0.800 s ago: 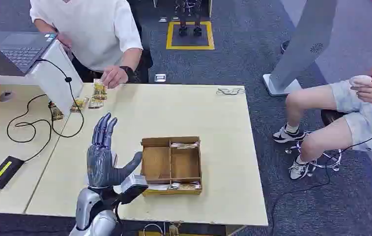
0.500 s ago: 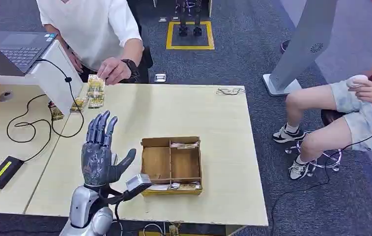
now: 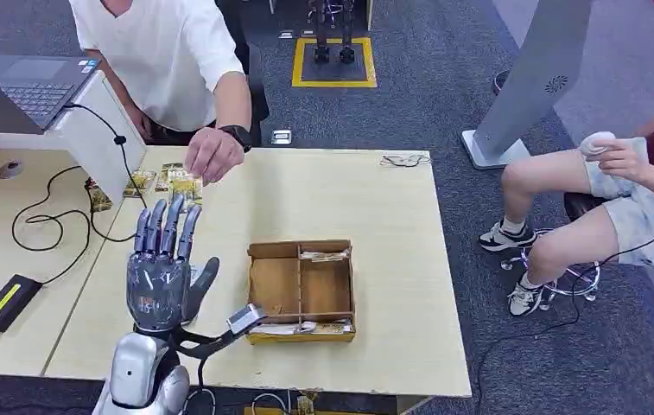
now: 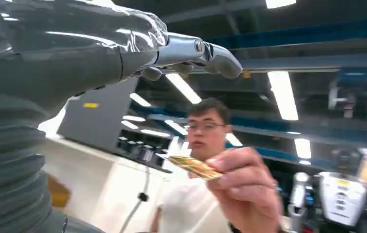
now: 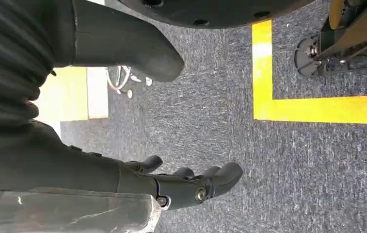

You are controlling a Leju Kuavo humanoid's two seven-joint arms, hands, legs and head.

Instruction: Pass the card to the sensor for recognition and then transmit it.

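Card (image 3: 186,185) in gold and yellow, pinched in a person's hand (image 3: 212,154), sits just beyond the fingertips (image 3: 168,207) of the robot's left hand (image 3: 161,277), apart from them; the left wrist view shows the same card (image 4: 191,166) flat between the person's fingers (image 4: 242,180), facing the robot's palm and out past its thumb (image 4: 196,51). The left hand stands upright over the near left part of the table, fingers straight and spread, thumb angled out to the side, holding nothing. More cards (image 3: 155,180) lie on the tabletop just beyond those fingers, beside a white slanted sensor stand (image 3: 94,138) with a black cable (image 3: 64,216) looping from it. To the thumb's side sits a partitioned cardboard box (image 3: 301,290) with cards in its far and near compartments. The right hand (image 5: 191,187) hangs over dark grey carpet with yellow floor tape (image 5: 312,107), fingers extended and empty. The pale wooden table (image 3: 375,225) also carries a small black box (image 3: 8,301) on its left side; a laptop (image 3: 25,86) rests behind the stand. A second person (image 3: 634,181) is seated at right on the carpet side, near a grey floor-standing panel (image 3: 539,78).
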